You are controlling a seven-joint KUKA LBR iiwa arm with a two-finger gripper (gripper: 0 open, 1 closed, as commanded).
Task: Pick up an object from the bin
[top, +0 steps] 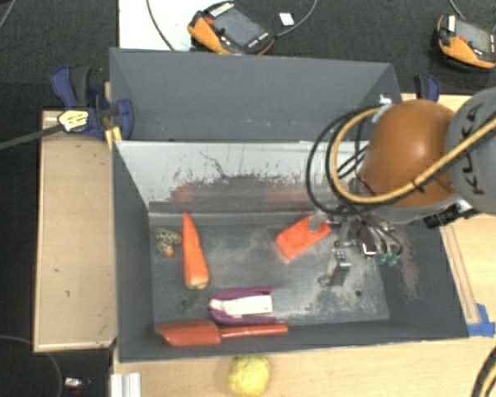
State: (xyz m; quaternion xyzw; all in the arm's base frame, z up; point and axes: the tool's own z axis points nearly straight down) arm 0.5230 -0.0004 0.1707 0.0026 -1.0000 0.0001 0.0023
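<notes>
Left to right in bin: carrot at left, purple-white piece by front wall, orange block mid-right. The tool sits low, just right of the block. Spread or pressed together: can't tell. Nothing visibly held, so grasp and lift remain.

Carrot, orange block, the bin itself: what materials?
Carrot: probably moulded plastic; smooth, even orange, no root texture. Orange block: plastic or foam, with flat matte faces; I cannot settle which. Bin: grey sheet metal, matte, scratched and smeared reddish along the back of the floor.
</notes>
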